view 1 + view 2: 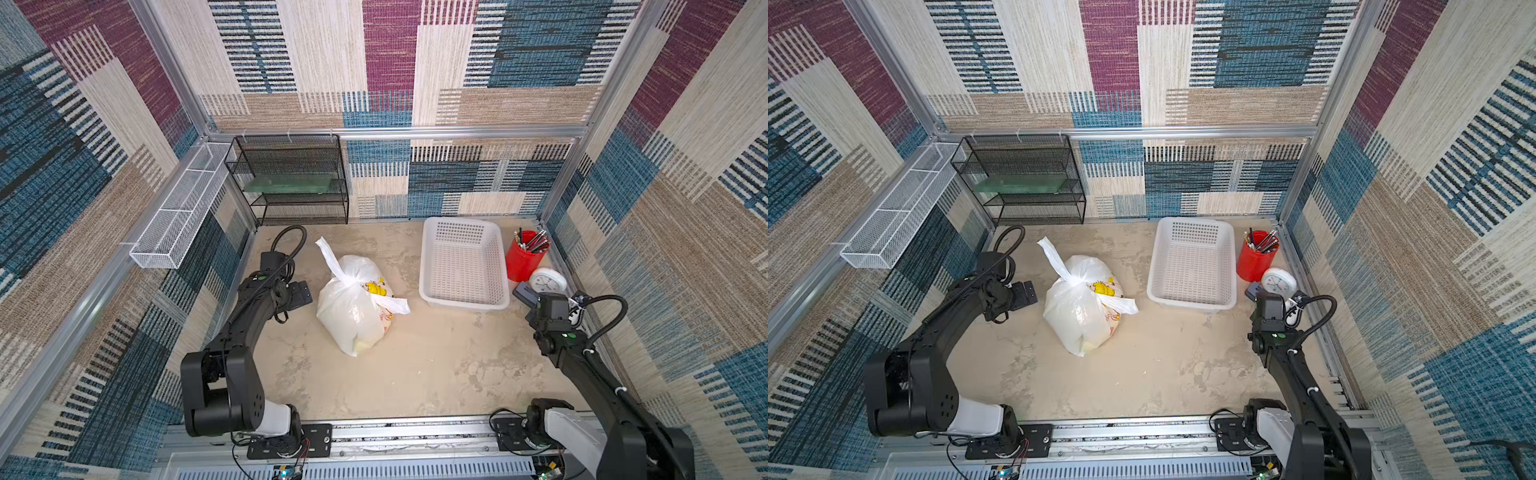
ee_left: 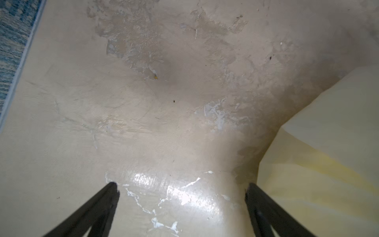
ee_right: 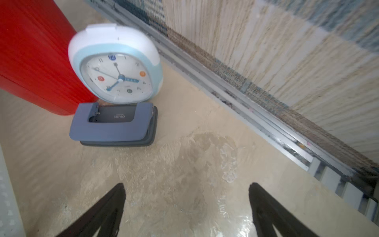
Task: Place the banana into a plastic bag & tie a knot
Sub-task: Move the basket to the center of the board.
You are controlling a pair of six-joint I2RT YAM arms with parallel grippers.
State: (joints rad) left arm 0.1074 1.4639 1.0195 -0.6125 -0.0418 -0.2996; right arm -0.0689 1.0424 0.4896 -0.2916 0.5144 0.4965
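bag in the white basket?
No, the plastic bag lies on the table, apart from the white basket.

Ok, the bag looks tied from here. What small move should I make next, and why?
Probably just draw both arms away to rest. The knot seems to close the plastic bag, which lies on the table. The left gripper and right gripper stand open, holding nothing.

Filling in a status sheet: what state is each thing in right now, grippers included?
plastic bag: closed, lying loose, not held
knot: tied, ends sticking out
left gripper: open, empty
right gripper: open, empty
basket: upright, empty
red cup: upright, holding pens
clock: standing
hole punch: lying flat
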